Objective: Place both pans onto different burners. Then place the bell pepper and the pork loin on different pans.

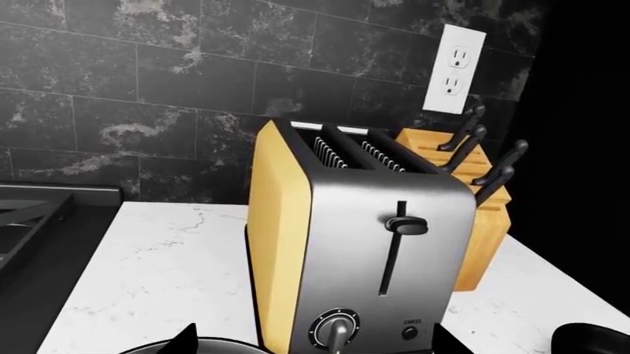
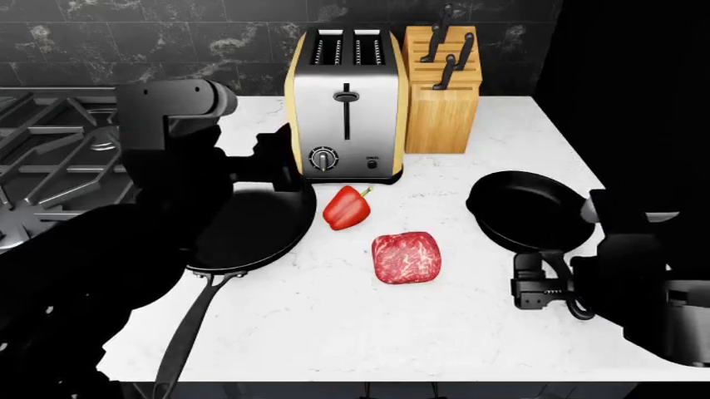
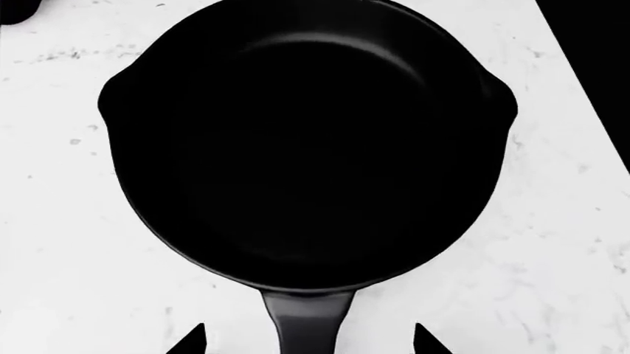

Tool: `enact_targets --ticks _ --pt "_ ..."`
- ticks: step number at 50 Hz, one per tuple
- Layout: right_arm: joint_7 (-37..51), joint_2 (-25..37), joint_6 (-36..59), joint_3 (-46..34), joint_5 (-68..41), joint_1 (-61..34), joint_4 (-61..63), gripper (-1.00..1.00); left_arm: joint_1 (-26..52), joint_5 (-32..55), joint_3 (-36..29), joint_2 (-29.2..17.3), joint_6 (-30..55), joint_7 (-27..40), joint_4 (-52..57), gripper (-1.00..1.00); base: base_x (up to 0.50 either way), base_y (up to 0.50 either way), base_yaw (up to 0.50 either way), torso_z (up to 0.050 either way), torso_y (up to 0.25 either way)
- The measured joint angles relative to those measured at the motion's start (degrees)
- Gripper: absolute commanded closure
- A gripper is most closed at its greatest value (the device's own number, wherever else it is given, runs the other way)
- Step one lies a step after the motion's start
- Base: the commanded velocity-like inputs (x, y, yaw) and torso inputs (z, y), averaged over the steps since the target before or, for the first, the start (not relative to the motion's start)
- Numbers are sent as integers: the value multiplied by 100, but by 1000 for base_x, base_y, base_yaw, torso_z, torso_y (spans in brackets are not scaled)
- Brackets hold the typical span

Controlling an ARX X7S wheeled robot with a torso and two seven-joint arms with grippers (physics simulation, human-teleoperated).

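**Both pans on the worktop, hands closing in**

Right hand (image 3: 308,341) open, fingertips spread either side of the small pan's handle (image 3: 307,321), the deep pan (image 3: 310,140) filling mid-frame just beyond. Left hand (image 2: 272,166) sits at the wide pan's (image 2: 249,229) far rim, centre-left in the head view; I cannot tell its grip. Bell pepper (image 2: 346,208) and pork loin (image 2: 406,258) lie mid-frame between the pans. Toaster (image 2: 346,104) behind; burners (image 2: 56,158) at upper left.
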State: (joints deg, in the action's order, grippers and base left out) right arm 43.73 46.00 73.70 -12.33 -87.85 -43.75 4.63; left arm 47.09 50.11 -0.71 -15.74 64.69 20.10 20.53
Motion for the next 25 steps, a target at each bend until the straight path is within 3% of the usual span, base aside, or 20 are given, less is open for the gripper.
enact_targets --ticks 20,21,25 --pt "-251 -37 -100 -123 161 -88 -150 -100 -23 59 -5 -35 -56 31 -36 -100 0 0 0 0 0" --pt "-255 -37 -102 -127 165 -91 -154 100 -22 61 -7 -37 -59 31 -39 -100 0 0 0 0 0" --pt "-298 -46 -121 -148 214 -103 -168 100 -6 69 -11 -41 -71 37 -50 -100 0 0 0 0 0"
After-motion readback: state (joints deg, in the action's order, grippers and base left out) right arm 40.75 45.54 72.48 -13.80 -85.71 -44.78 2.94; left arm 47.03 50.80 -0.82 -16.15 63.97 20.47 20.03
